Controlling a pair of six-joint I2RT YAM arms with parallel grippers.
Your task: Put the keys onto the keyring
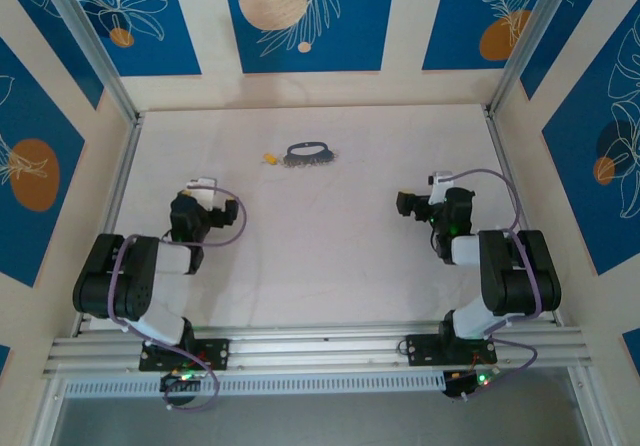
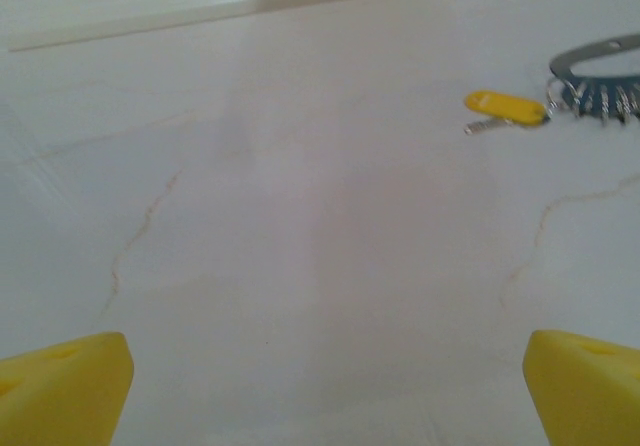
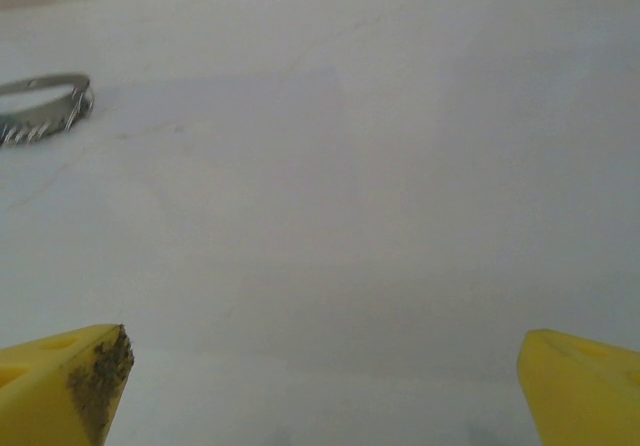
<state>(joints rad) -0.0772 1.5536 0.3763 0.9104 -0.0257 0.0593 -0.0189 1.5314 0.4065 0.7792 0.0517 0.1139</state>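
Top view: the left gripper (image 1: 201, 188) and right gripper (image 1: 408, 204) both stand spread wide and empty. The keyring (image 1: 308, 149) lies ahead, between them and well apart from both. The keys (image 1: 311, 160) lie in a row against its near edge.

Left wrist view: the keyring (image 2: 598, 54) is ahead to the right, with a yellow tag (image 2: 505, 106) just beside it.

Right wrist view: the keyring (image 3: 45, 85) is ahead to the left.

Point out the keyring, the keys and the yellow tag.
keyring (image 2: 596, 53), left wrist view, on its flat grey band.
keys (image 2: 600, 101), left wrist view, middle of the jagged row.
yellow tag (image 2: 505, 107), left wrist view, centre of its body.
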